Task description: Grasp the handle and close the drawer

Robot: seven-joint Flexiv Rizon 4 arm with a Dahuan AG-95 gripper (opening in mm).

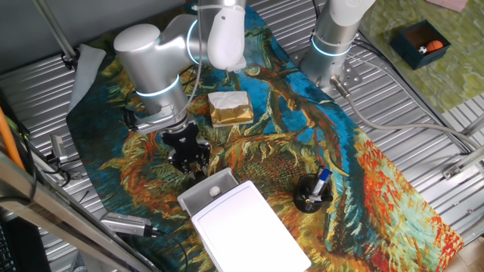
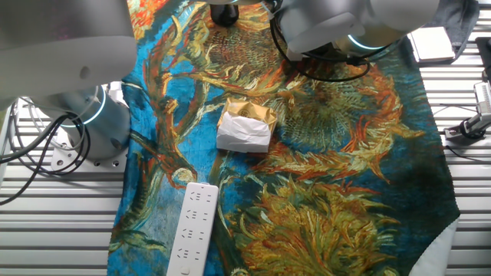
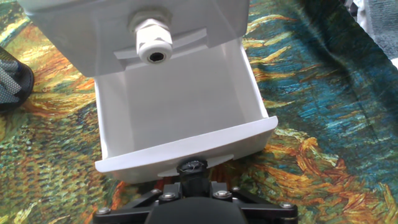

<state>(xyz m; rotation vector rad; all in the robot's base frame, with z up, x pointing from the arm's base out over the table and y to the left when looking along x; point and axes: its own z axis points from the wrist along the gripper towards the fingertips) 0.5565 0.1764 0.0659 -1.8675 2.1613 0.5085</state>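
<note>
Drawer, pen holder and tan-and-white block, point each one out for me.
drawer [image 3: 180, 106], hand view, on its bare inside floor.
pen holder [image 1: 311, 198], one fixed view, on its black mesh side.
tan-and-white block [image 2: 245, 134], the other fixed view, on its white wrapped end.

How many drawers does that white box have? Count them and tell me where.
1. The single drawer stands pulled out of the white box, its front toward the gripper. The box's far sides are hidden, so more may exist.
</note>
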